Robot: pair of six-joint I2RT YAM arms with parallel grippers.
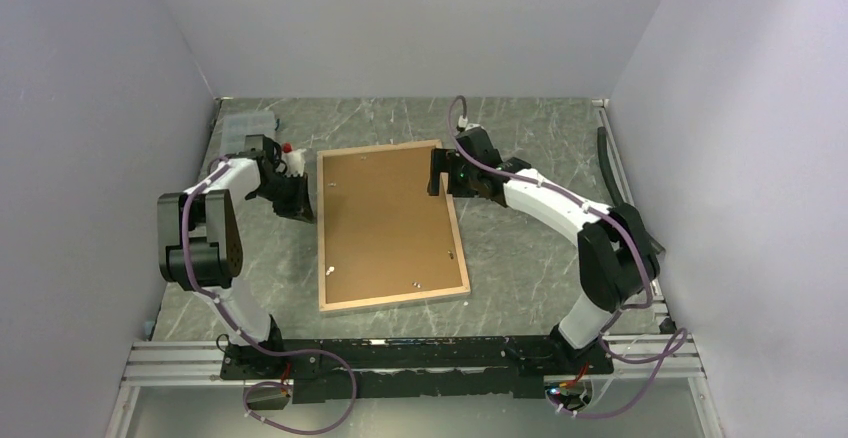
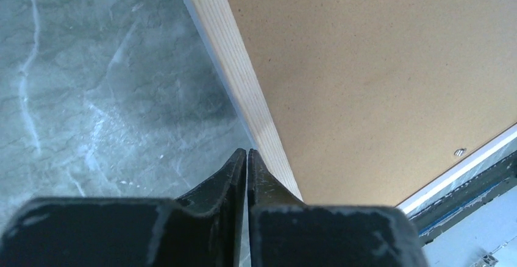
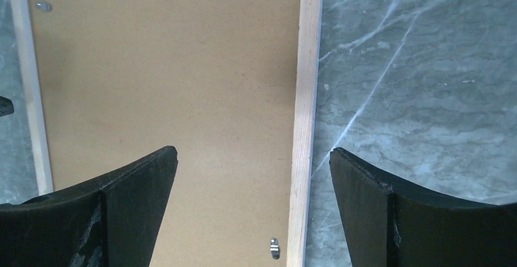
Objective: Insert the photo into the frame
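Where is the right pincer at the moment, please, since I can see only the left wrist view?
Observer: The right pincer is open and straddles the right rail of the frame near the far corner, one finger over the backing board, the other over the table.
Operator: Thank you. Is the photo visible anywhere?
Observer: No, no view shows it. The frame lies back up with the board filling it.
Operator: Are any clips visible on that side?
Observer: Yes, two small metal clips sit on the board beside that rail.
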